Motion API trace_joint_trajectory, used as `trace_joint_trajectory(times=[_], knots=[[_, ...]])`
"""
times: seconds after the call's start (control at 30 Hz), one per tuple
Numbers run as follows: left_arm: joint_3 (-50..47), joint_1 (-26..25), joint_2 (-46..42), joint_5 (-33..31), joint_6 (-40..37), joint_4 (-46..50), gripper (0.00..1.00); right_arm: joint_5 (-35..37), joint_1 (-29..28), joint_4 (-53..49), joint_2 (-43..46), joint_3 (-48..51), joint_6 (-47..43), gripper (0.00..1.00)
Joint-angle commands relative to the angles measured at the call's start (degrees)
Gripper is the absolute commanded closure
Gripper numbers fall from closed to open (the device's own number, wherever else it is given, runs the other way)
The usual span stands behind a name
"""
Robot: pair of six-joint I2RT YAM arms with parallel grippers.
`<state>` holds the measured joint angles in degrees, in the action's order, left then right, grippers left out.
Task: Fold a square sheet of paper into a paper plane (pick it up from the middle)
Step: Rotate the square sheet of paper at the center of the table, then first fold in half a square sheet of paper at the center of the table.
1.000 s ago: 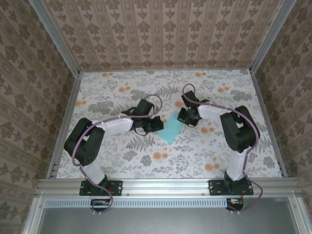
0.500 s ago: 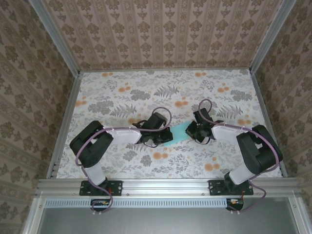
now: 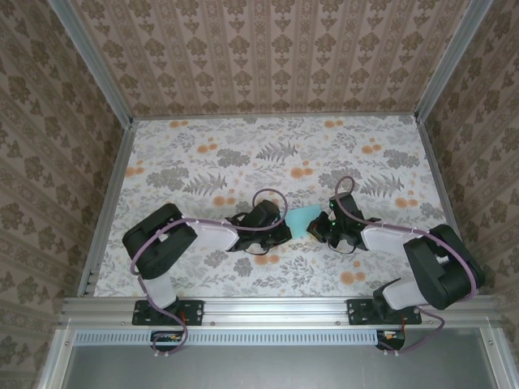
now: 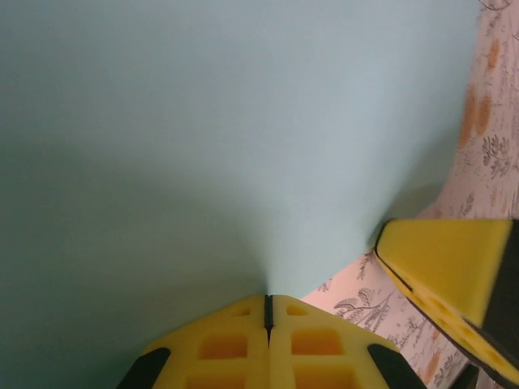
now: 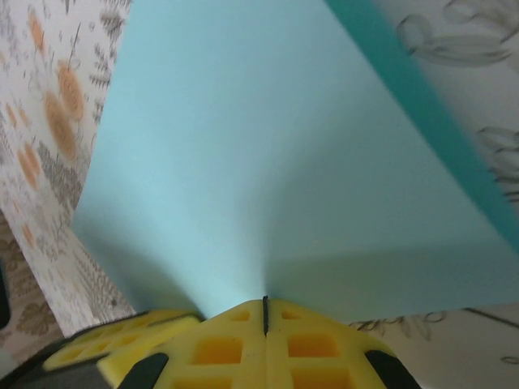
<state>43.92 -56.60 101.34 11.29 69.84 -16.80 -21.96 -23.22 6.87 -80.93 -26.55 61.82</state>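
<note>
Two end effectors meet near the middle of the floral-patterned surface, each clenched on an edge of the square sheet of paper. From the top camera, the left end effector reaches in from the left and the right end effector from the right. The light turquoise sheet shows as a small wedge between them, closer to the near edge of the surface than to the far wall. Both arms are folded low, with their elbows swung outward toward the side walls.

From the left wrist camera, the yellow pads of the left end effector are pressed together with only a thin dark seam between them, and the square sheet of paper rises out of that seam and spreads across most of the view. A yellow pad of the right end effector sits just beside it at the lower right, over a strip of the surface.

From the right wrist camera, the right end effector is likewise pinched tight on the sheet, which fans away from the pads with a soft bend. A darker turquoise band runs along its upper right edge; whether that is a fold or the sheet's other face I cannot tell. Floral surface shows on either side.
</note>
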Motion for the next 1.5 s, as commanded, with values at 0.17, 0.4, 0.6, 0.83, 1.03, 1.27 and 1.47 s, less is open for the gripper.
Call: trace_joint_trajectory(times=[0.17, 0.4, 0.6, 0.83, 1.03, 1.27, 1.47], knots=[[-1.7, -0.6, 1.2, -3.0, 5.3, -3.5, 1.00, -3.3, -2.9, 5.3, -2.5, -1.5, -1.0, 0.97], [-1.8, -0.5, 1.9, -3.2, 6.1, -2.0, 1.00, -3.9, -4.6, 8.3, -7.2, -2.2, -1.3, 0.97], [-1.8, 0.3, 2.2, -3.4, 5.9, 1.7, 1.00, -2.6, -4.6, 9.1, -10.2, -2.1, -3.2, 0.97], [-3.3, 1.2, 3.7, -2.9, 9.0, 4.9, 1.00, 0.7, -2.4, 4.9, -8.9, -0.9, -5.7, 0.97], [-5.1, 1.7, 4.1, -2.9, 11.5, 5.5, 1.00, 1.3, 4.3, 0.8, -7.3, -0.6, -8.1, 0.97], [-6.2, 2.1, 4.1, -2.9, 12.3, 5.5, 1.00, 1.5, 12.2, -2.1, -5.5, 0.2, -10.9, 0.97], [-6.4, 2.3, 4.0, -3.0, 12.1, 6.1, 1.00, 3.1, 14.3, -3.6, -3.5, 0.5, -12.1, 0.96]])
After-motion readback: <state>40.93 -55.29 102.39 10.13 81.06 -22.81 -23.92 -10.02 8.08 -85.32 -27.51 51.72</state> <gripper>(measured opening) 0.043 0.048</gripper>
